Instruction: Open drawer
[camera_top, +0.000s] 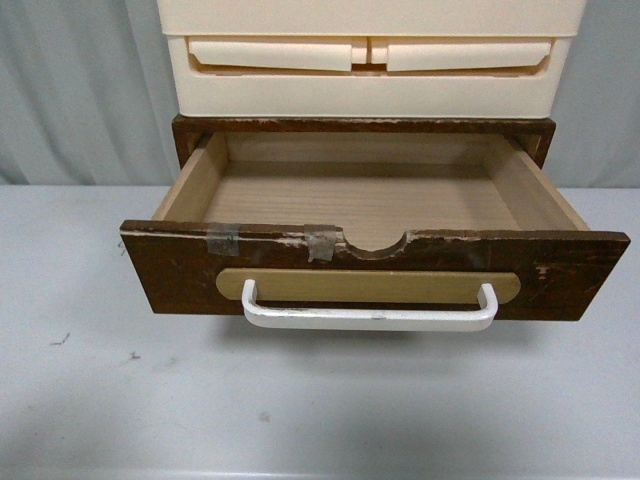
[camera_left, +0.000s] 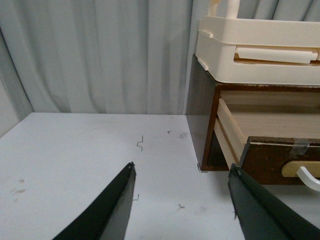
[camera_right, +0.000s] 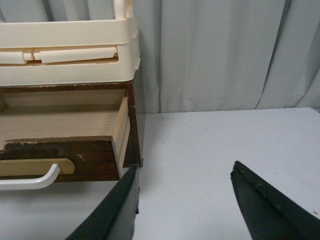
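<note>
White handle (camera_top: 369, 318); drawer (camera_top: 375, 268) open, bare inside

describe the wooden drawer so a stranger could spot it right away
Find the cream plastic drawers stacked on the grey table. Directly beneath sits the drawer, pulled open. Unlike them it is dark brown wood, with a white bar handle.

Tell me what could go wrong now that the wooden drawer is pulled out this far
The drawer is already well out of its dark wooden case; more pulling might bring it out completely. The cream plastic drawers sit on top of that case, so a tug could shake them. The left gripper and right gripper both hang open, holding nothing, to either side of the drawer front; a careless swing could hit the white handle.
</note>
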